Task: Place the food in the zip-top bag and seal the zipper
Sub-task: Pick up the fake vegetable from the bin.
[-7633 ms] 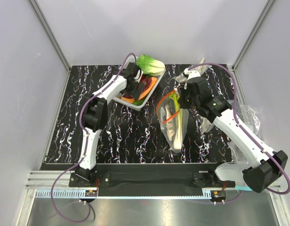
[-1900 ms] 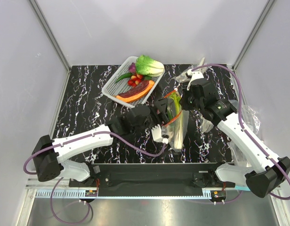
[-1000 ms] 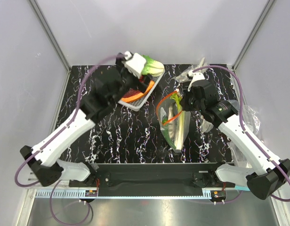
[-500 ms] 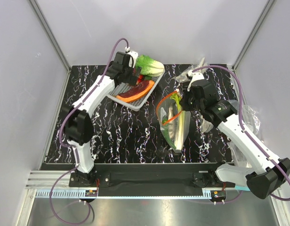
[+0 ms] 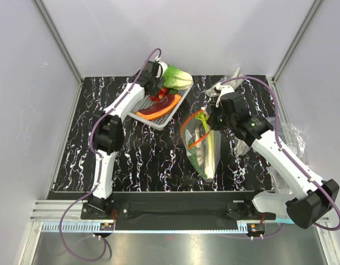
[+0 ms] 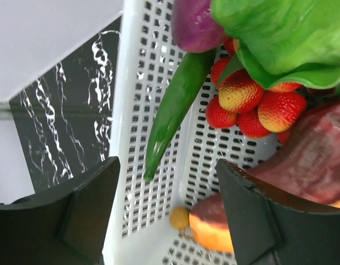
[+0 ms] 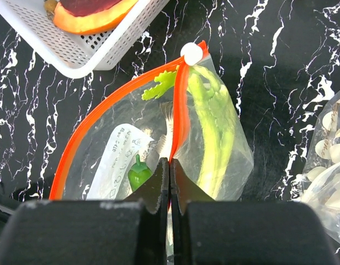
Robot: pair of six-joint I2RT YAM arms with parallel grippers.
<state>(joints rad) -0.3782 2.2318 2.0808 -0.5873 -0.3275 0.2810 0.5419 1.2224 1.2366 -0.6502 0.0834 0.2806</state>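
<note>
The zip-top bag (image 5: 203,157) hangs over the black marble table, mouth toward the far side. Its red-orange zipper (image 7: 180,105) gapes open in a loop. Inside it I see the leek (image 7: 217,124), a pale root, a small green pepper (image 7: 138,174) and the white label (image 7: 117,160). My right gripper (image 7: 170,163) is shut on the zipper strip at the mouth's right side (image 5: 213,118). My left gripper (image 6: 167,215) is open and empty above the far end of the white basket (image 6: 142,72), just short of a long green chilli (image 6: 173,107).
The basket (image 5: 138,106) also holds a leafy cabbage (image 5: 177,76), red strawberries (image 6: 247,105), a purple piece and a red-orange slice (image 5: 159,106). Wrinkly clear bags lie at the right (image 5: 291,138) and far edge (image 5: 228,83). Grey walls enclose the table.
My left arm has swung from the bag back to the basket and is still moving over its far end near the cabbage. The right gripper kept its hold; the bag's mouth shifted slightly left.
</note>
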